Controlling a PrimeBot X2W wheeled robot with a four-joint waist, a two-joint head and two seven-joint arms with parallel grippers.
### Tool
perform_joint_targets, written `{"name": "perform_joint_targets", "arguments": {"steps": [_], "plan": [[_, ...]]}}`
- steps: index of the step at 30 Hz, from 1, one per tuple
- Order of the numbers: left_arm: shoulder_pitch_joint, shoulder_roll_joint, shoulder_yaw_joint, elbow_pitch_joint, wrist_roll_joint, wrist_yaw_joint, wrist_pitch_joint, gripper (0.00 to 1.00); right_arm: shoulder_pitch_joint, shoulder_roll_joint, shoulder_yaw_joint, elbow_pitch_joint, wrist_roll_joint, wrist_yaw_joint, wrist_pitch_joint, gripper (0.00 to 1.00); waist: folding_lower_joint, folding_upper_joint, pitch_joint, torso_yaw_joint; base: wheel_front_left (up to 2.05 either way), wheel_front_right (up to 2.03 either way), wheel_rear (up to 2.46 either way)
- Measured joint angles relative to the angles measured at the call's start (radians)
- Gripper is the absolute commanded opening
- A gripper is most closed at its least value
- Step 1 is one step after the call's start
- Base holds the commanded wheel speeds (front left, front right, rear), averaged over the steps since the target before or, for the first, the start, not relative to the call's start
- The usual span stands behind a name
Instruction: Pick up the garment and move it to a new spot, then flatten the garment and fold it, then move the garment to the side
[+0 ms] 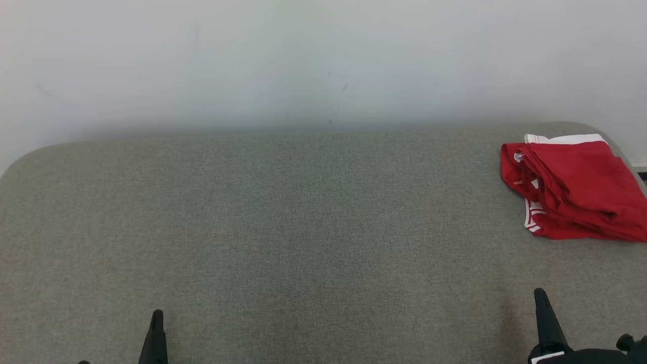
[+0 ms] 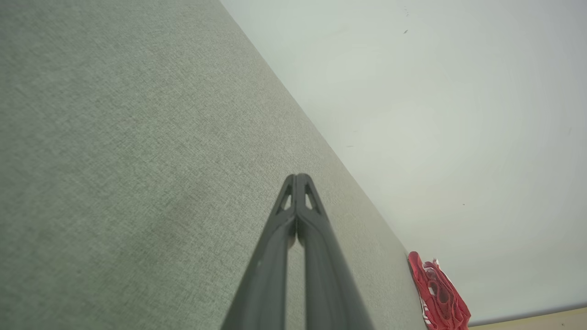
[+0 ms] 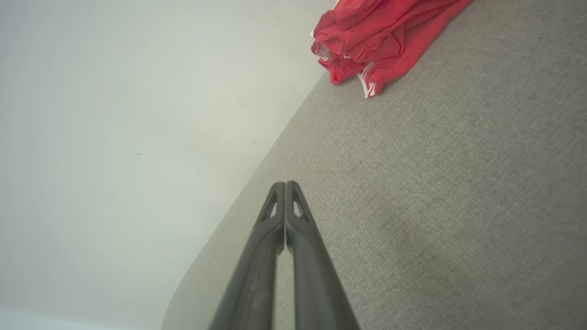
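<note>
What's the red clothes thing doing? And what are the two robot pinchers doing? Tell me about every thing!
red garment: rumpled and loosely folded, lying at the far right corner, nothing holding it.
left gripper: shut, empty, far from the garment.
right gripper: shut, empty, nearer the garment but apart from it.
grey fabric surface: flat, carrying the garment at its far right corner.

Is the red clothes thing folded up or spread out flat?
Folded up, a bit rumpled: the red garment lies in stacked, bunched layers near the far right corner of the gray surface.
</note>
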Motion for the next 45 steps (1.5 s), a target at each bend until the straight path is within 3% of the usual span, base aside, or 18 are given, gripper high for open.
{"name": "perform_joint_targets", "arguments": {"steps": [45], "plan": [[-0.061,0.001,-0.019,-0.001,-0.447,-0.009,0.098,0.0,-0.026,0.011,-0.068,-0.019,0.455,0.0,0.135,0.0,0.0,0.0,-0.004,-0.004,0.0,0.0,0.0]]}}
